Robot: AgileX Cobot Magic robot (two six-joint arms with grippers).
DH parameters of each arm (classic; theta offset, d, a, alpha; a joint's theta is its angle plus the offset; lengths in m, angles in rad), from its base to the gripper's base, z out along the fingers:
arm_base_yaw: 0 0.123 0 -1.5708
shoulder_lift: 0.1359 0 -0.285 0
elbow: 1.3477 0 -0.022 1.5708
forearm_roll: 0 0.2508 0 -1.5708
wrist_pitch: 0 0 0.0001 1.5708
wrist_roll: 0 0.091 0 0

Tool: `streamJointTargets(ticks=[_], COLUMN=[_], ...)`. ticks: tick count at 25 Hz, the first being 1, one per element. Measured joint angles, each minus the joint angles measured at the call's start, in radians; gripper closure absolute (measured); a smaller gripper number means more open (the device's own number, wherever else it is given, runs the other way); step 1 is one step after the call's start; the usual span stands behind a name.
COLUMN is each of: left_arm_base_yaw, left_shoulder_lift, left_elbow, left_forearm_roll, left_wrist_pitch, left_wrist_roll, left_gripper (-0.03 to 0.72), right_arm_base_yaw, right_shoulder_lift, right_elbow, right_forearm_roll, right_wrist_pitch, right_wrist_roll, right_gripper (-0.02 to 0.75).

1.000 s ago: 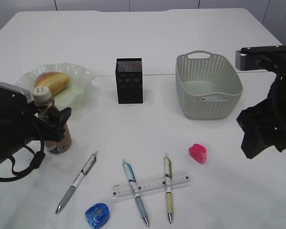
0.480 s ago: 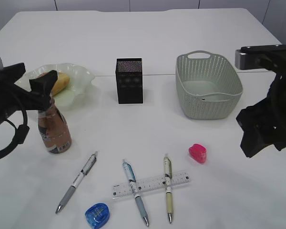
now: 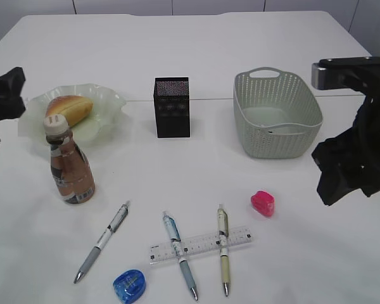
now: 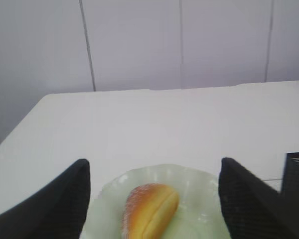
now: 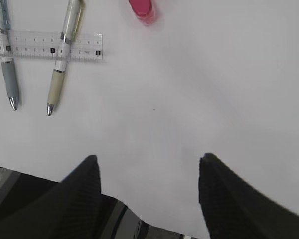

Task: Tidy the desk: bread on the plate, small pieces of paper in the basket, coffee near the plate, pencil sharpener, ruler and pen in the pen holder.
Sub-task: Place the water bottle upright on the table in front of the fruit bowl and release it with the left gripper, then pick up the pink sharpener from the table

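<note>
I count three pens [image 3: 177, 253], two pencil sharpeners, pink [image 3: 263, 202] and blue [image 3: 128, 284], and one clear ruler [image 3: 200, 244] in front of the black mesh pen holder [image 3: 172, 107]. The woven basket [image 3: 276, 114] looks empty. Ridged coffee bottle [image 3: 68, 164] stands beside the wavy plate [image 3: 107, 101] holding the bread [image 3: 68, 107]. Both jaws are apart, gripping nothing.

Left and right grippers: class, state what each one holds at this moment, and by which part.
Nothing is held. The left gripper is open, raised to the left of the plate; the right gripper is open over bare table. The coffee bottle stands free.
</note>
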State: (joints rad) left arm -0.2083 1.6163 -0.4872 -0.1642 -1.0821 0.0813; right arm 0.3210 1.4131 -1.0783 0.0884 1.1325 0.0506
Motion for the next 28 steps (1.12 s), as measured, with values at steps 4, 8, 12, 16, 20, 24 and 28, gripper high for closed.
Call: streamJointTargets(ticks=[4, 8, 12, 16, 20, 24, 28], left_arm_base_yaw=[0.067, 0.103, 0.109, 0.109, 0.109, 0.109, 0.109], left_shoulder_lift=[-0.059, -0.160, -0.261, -0.352, -0.445, -0.531, -0.572], left_elbow=[0.000, 0.000, 0.001, 0.001, 0.001, -0.008, -0.094], left_forearm_roll=[-0.063, -0.078, -0.073, -0.051, -0.042, -0.032, -0.022], left_wrist_pitch=[0.111, 0.316, 0.578, 0.855, 1.073, 1.251, 1.488], left_wrist_roll=[0.001, 0.001, 0.001, 0.001, 0.001, 0.001, 0.001], left_gripper=[0.103, 0.103, 0.125, 0.147, 0.151, 0.154, 0.154], right_arm_base_yaw=[0.000, 0.000, 0.000, 0.000, 0.000, 0.000, 0.000], right_shoulder_lift=[0.000, 0.000, 0.000, 0.000, 0.000, 0.000, 0.000], right_elbow=[0.000, 0.000, 0.000, 0.000, 0.000, 0.000, 0.000], right_forearm_roll=[0.000, 0.000, 0.000, 0.000, 0.000, 0.000, 0.000], right_wrist_pitch=[0.000, -0.002, -0.002, -0.002, -0.002, -0.002, -0.002], right_wrist_roll=[0.000, 0.000, 0.000, 0.000, 0.000, 0.000, 0.000], right_gripper=[0.279, 0.279, 0.280, 0.280, 0.279, 0.279, 0.279])
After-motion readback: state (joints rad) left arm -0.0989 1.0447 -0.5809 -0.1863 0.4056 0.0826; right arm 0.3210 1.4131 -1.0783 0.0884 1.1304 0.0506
